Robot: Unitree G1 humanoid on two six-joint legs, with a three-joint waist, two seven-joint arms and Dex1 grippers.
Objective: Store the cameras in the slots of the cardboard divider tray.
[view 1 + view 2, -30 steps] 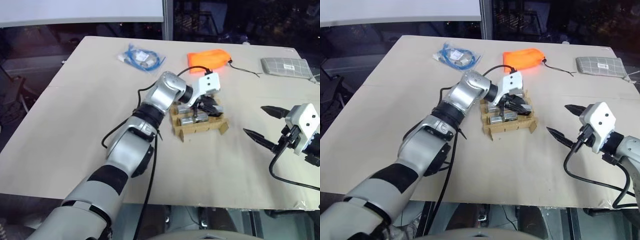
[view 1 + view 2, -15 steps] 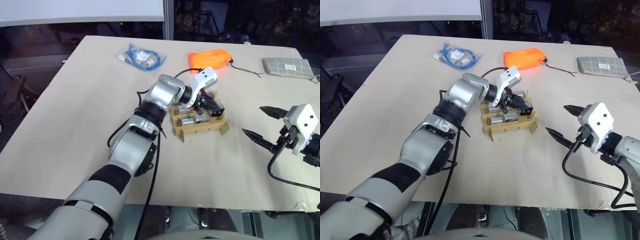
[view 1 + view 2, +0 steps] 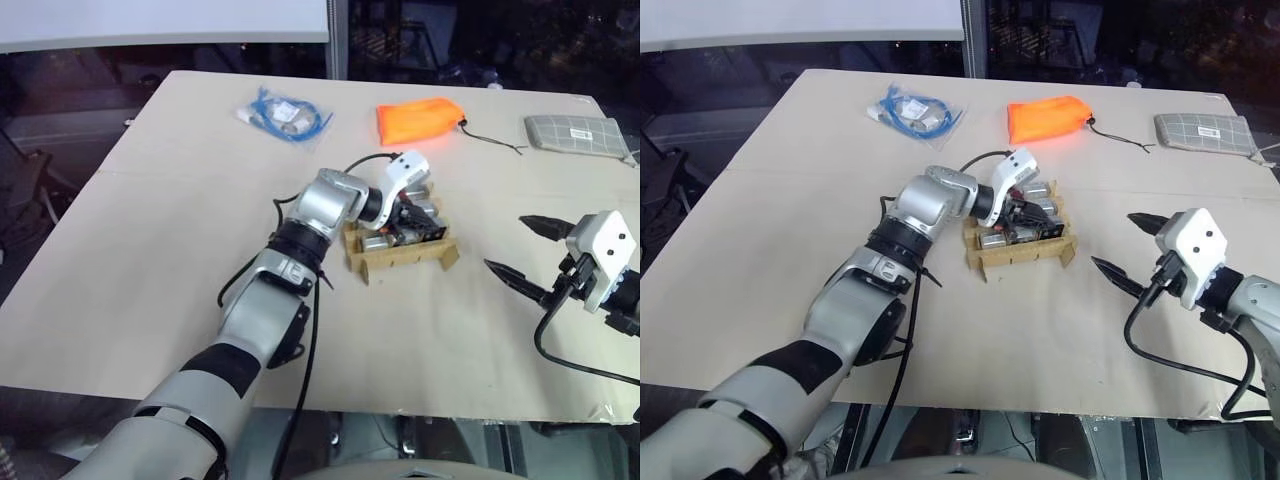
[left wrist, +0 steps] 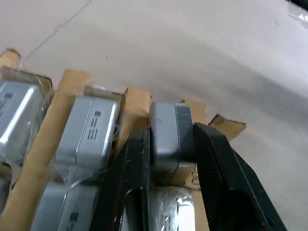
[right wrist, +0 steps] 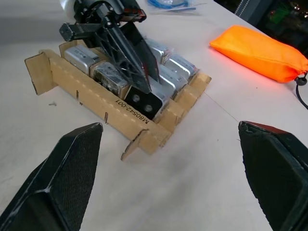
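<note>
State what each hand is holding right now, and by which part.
The left hand clamps a camera by its two opposite sides, over the cardboard divider tray. The right hand is open, holding nothing.

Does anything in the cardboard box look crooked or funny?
One camera does. It sits in the corner slot of the cardboard tray, clamped in the left tool, and stands higher than the wrapped cameras lying flat beside it. It is not fully seated yet.

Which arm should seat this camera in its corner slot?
Left: the left gripper is shut on the camera right over the cardboard divider tray; the right gripper waits open, beside it.
</note>
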